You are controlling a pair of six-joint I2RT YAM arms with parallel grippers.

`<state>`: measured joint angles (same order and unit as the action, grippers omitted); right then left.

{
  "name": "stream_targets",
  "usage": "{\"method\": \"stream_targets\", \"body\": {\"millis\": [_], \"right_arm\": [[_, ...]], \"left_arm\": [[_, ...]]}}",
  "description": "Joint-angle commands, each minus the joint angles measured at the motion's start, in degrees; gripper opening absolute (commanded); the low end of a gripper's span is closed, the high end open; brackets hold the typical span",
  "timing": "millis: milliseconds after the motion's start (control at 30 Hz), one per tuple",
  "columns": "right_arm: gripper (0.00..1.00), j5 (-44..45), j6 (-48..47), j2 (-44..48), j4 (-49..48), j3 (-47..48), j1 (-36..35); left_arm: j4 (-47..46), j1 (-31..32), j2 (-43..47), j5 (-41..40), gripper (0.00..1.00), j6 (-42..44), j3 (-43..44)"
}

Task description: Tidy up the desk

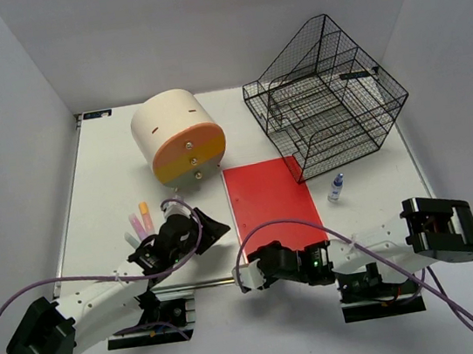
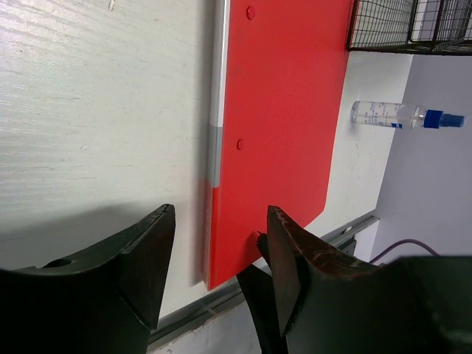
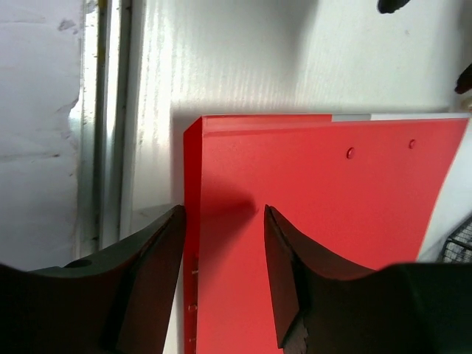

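White-walled desk (image 1: 97, 188) carries all items. Wire rack (image 1: 330, 93) stands behind-right of the red folder (image 1: 265, 195), drum box (image 1: 178, 137) behind-left. Left gripper (image 2: 219, 221) is beside the folder's left edge and right gripper (image 3: 223, 214) at its near-left corner, both spread, empty. Bottle (image 1: 336, 187) stands just right of the folder.

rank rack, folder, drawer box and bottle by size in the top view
rack
folder and drawer box: about alike, not ranked
bottle
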<state>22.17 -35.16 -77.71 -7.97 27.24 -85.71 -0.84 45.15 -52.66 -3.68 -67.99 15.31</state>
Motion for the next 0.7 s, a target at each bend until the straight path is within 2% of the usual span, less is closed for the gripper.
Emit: {"method": "stream_targets", "body": {"millis": [0,200,333,667], "right_arm": [[0.52,5.2,-1.6,-1.4,-4.8,-0.8,-1.0],[0.46,8.1,-3.7,-3.4,-7.7,-1.9,-1.6],[0.38,9.6,-5.2,-3.9,-9.1,-2.9,-2.4],[0.38,9.3,-3.6,-2.0,-7.7,-2.2,-3.0]], "left_arm": [[0.1,0.2,1.0,-0.6,0.63,-0.2,-0.5],[0.2,0.2,1.6,-0.6,0.63,-0.3,-0.6],[0.5,0.2,2.0,-0.6,0.63,-0.4,-0.5],[1.9,0.2,3.4,-1.0,0.63,-0.5,-1.2]]}}
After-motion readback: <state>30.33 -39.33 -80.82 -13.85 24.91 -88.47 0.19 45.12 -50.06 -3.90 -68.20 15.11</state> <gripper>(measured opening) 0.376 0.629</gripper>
